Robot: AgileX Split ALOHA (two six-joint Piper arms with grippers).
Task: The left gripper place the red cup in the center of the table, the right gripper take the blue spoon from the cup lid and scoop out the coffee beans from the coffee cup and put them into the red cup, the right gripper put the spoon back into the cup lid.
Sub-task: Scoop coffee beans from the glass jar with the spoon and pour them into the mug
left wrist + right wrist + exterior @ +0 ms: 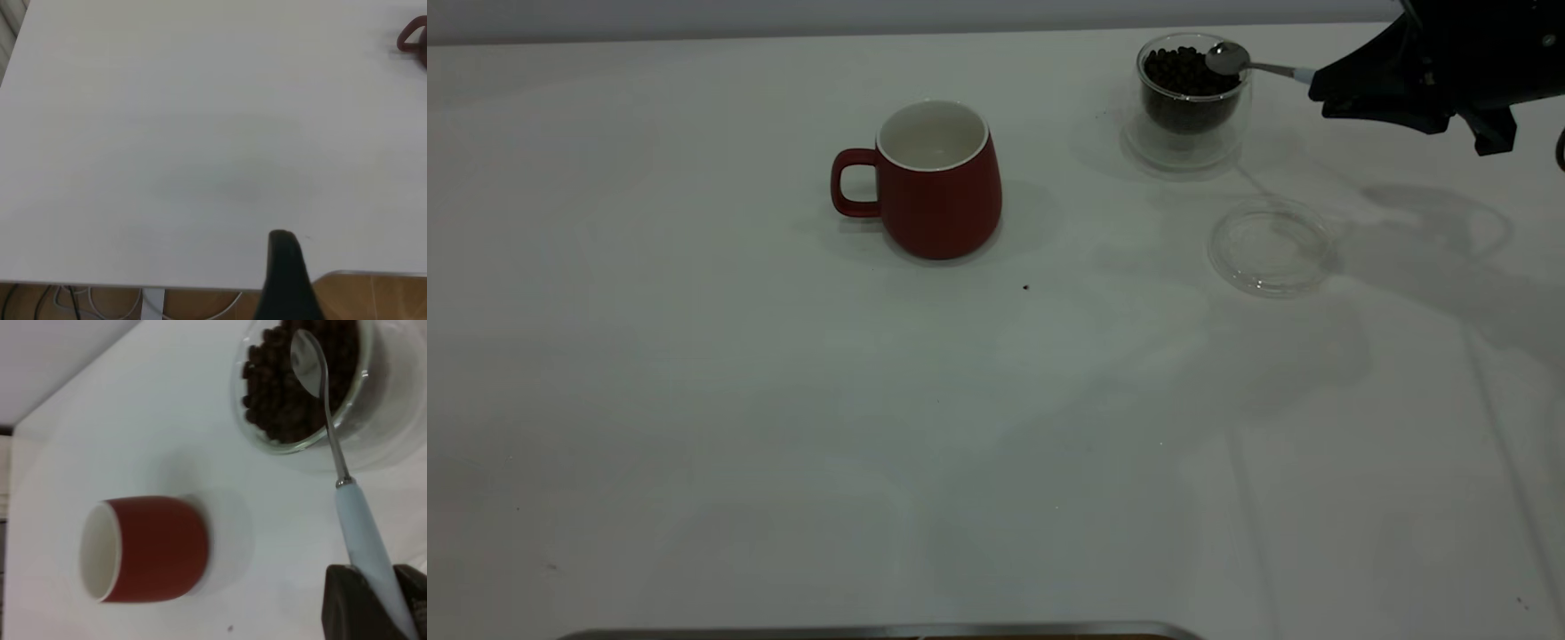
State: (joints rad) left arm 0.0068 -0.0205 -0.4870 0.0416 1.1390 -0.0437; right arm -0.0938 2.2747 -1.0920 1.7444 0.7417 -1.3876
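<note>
The red cup (938, 182) stands upright near the table's middle, its white inside bare and its handle toward the left arm's side; the right wrist view shows it too (153, 550), and the left wrist view catches only its handle (410, 37). The glass coffee cup (1187, 98) full of coffee beans (280, 393) stands at the back right. My right gripper (1325, 89) is shut on the pale blue handle of the spoon (357, 527), whose metal bowl (1227, 58) lies over the beans at the cup's rim. The clear cup lid (1272, 244) lies bare nearer the front. My left gripper (297, 283) hangs parked over the table's edge.
A tiny dark speck (1025, 287) lies on the white table in front of the red cup. A metal strip (871, 631) runs along the near edge. Past the table edge, the left wrist view shows cables (80, 303) and wooden floor.
</note>
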